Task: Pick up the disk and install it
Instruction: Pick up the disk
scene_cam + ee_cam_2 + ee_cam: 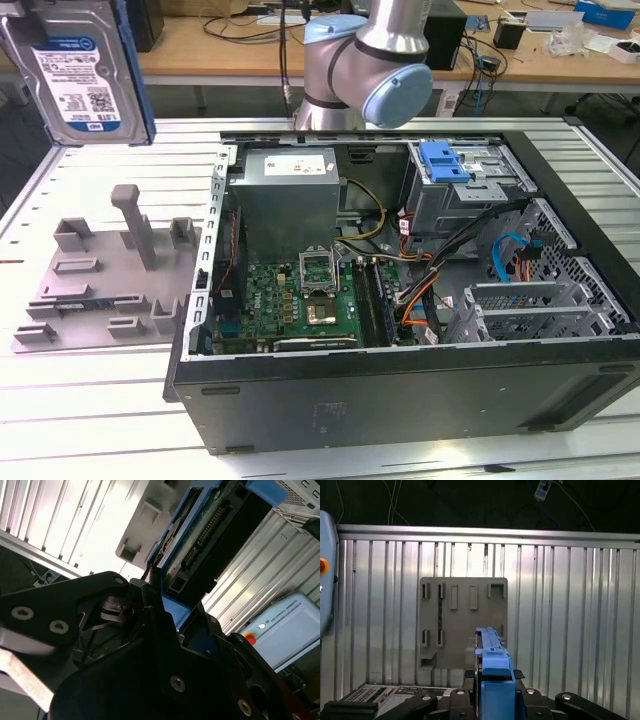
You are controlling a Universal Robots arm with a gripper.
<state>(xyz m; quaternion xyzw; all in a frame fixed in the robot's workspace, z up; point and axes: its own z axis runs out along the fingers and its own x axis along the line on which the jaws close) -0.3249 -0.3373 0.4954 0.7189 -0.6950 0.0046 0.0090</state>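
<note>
The disk (75, 70), a silver hard drive with a white-and-blue label in a blue bracket, hangs upright in the air at the exterior view's upper left, above the grey holder plate (110, 270). In both wrist views my gripper (167, 615) is shut on the disk (200, 545), its black fingers (470, 700) clamped on the blue bracket. The first wrist view shows the disk (492, 652) edge-on over the holder plate (465, 625). The disk's connector edge faces the second wrist camera.
The open computer case (560, 390) lies on the slatted metal table (100, 420). A metal drive cage with a blue tray (445, 160) sits at the case's far right. The arm's grey and blue joint (370, 60) stands behind the case. A teach pendant (290, 625) lies nearby.
</note>
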